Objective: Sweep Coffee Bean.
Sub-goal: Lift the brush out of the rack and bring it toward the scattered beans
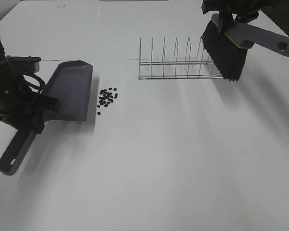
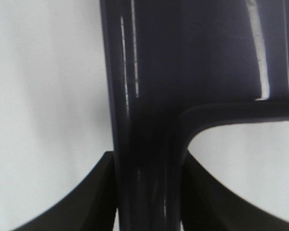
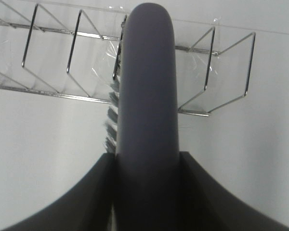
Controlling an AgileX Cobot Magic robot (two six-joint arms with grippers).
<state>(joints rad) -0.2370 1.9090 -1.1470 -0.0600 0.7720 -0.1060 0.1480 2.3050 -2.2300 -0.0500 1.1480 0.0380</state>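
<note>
Several tiny dark coffee beans (image 1: 107,97) lie in a small cluster on the white table, just right of the open lip of the grey-purple dustpan (image 1: 71,90). My left gripper (image 1: 32,111) is shut on the dustpan's handle (image 2: 147,159), with the pan held tilted a little above the table. My right gripper (image 1: 227,18) is shut on the grey-purple brush handle (image 3: 147,106) and holds the brush (image 1: 225,50) in the air at the back right, black bristles pointing down over the right end of the wire rack. The beans are hidden in both wrist views.
A wire dish rack (image 1: 176,62) stands at the back middle of the table, right of the beans; it also shows in the right wrist view (image 3: 53,53) behind the brush. The white tabletop (image 1: 173,159) spreads in front.
</note>
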